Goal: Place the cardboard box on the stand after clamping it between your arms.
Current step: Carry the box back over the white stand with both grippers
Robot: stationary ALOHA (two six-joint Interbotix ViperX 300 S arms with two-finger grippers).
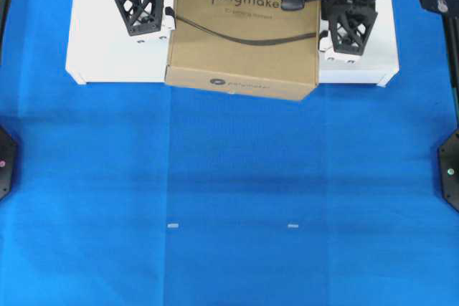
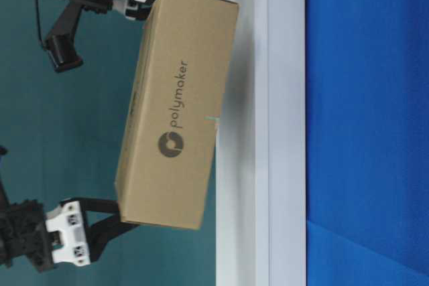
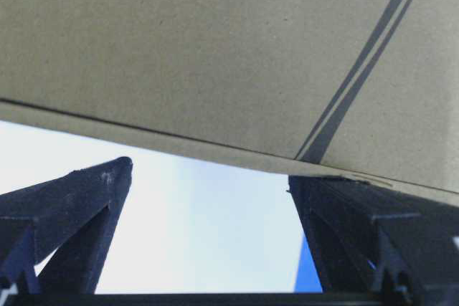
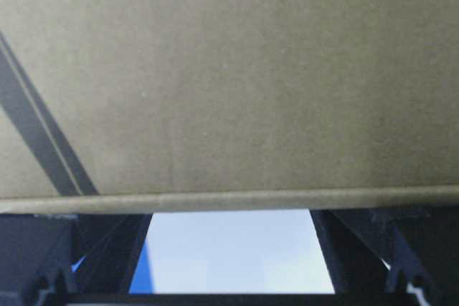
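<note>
The brown cardboard box (image 1: pixel 244 41) with the "polymaker" print hangs clamped between my two arms over the white stand (image 1: pixel 107 59). My left gripper (image 1: pixel 168 23) presses its open fingertips against the box's left side. My right gripper (image 1: pixel 320 34) does the same on the right side. From table level the box (image 2: pixel 177 105) is slightly tilted and close above the stand (image 2: pixel 268 125), with the left gripper (image 2: pixel 110 216) and right gripper (image 2: pixel 144 1) at its ends. In the wrist views the left gripper (image 3: pixel 211 177) and right gripper (image 4: pixel 229 220) meet box wall (image 3: pixel 215 55) (image 4: pixel 251 69) with nothing between their fingers.
A blue cloth (image 1: pixel 229 198) covers the table in front of the stand. Two small white marks (image 1: pixel 173 226) (image 1: pixel 292 226) lie on it. Black arm bases (image 1: pixel 6 155) (image 1: pixel 450 170) sit at the left and right edges. The stand's top (image 3: pixel 208 234) shows below both wrist cameras.
</note>
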